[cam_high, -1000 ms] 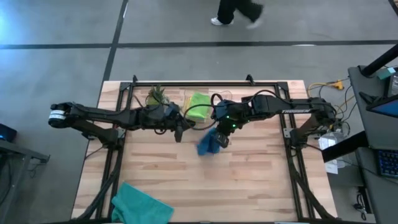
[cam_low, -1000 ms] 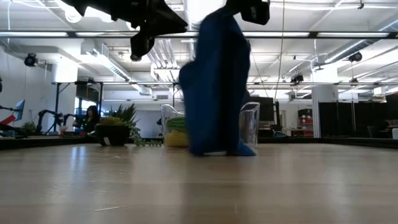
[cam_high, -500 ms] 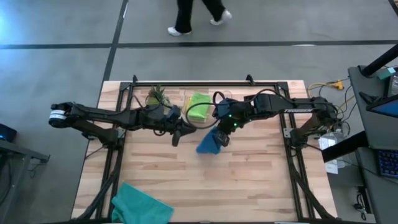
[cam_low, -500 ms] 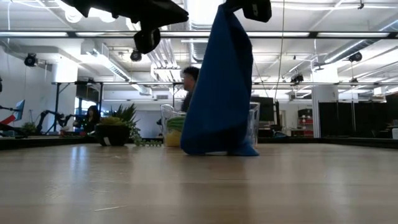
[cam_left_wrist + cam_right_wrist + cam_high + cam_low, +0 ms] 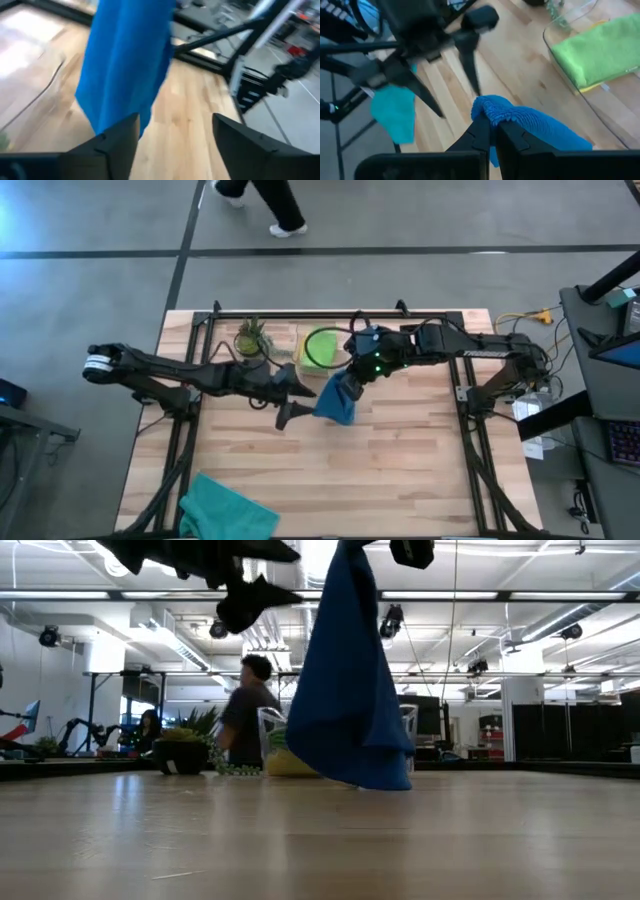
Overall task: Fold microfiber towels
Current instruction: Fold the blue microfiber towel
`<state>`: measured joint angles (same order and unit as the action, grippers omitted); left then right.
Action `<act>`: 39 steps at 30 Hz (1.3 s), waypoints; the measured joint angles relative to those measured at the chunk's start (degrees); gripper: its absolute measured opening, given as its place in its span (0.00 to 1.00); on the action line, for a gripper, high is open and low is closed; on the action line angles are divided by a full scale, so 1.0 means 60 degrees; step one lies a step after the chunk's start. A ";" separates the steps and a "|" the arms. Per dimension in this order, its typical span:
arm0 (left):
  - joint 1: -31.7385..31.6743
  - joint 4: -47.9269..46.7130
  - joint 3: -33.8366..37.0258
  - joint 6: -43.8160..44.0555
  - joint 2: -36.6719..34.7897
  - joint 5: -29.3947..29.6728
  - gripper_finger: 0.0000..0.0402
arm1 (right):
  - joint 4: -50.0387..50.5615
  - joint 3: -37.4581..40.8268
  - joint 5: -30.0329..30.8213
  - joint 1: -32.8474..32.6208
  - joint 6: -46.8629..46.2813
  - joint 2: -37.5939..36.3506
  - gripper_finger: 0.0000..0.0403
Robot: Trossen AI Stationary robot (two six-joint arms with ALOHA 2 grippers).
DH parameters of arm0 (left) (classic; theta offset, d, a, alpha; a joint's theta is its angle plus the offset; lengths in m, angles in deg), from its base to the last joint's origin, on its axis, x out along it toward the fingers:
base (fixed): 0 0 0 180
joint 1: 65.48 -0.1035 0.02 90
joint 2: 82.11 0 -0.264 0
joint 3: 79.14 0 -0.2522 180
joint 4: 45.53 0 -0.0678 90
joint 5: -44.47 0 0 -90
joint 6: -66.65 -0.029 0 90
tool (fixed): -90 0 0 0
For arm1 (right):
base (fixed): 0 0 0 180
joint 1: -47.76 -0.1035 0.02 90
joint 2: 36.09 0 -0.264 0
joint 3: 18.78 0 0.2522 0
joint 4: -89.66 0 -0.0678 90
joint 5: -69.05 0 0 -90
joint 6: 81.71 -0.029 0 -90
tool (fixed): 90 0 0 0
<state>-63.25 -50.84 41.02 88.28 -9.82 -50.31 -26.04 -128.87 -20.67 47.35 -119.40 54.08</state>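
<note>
At the centre of the high view, slightly left, the left gripper point(image 5: 288, 414) is seen with fingers spread and empty beside the blue towel point(image 5: 338, 399), which is pinched by one top corner in the closed right gripper point(image 5: 352, 376). The towel hangs long axis vertical, its lower edge just reaching the table point(image 5: 400, 470). A missed grab at the limp, possibly swaying edge is the likely risk.

Evenly lit from ceiling strip lights point(image 5: 520, 595); glare above the blue towel point(image 5: 347, 690); left wrist view motion-blurred throughout.
</note>
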 joint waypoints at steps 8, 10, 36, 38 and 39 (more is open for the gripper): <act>0.0088 0.1259 -0.0200 0.1334 0.1051 0.1789 0.65 | -0.0104 -0.0004 0.0230 0.0205 -0.0249 -0.0002 0.02; 0.0088 0.1697 -0.0357 0.1341 0.1333 0.2130 0.65 | -0.0105 -0.0004 0.0429 0.0219 -0.0350 0.0001 0.02; 0.0059 -0.0745 -0.1762 0.1092 0.1952 0.6188 0.65 | -0.0434 -0.0004 0.0922 0.0233 -0.0643 0.0023 0.02; 0.0059 -0.0994 -0.1756 0.1118 0.1932 0.6375 0.65 | -0.0413 -0.0001 0.0891 0.0180 -0.0638 0.0023 0.02; 0.0059 -0.1100 -0.1757 0.1236 0.1893 0.6498 0.65 | -0.0402 -0.0001 0.0887 0.0163 -0.0605 0.0018 0.02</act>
<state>-62.89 -57.44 30.48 95.69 1.54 -11.32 -28.46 -128.87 -15.35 48.32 -123.03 54.19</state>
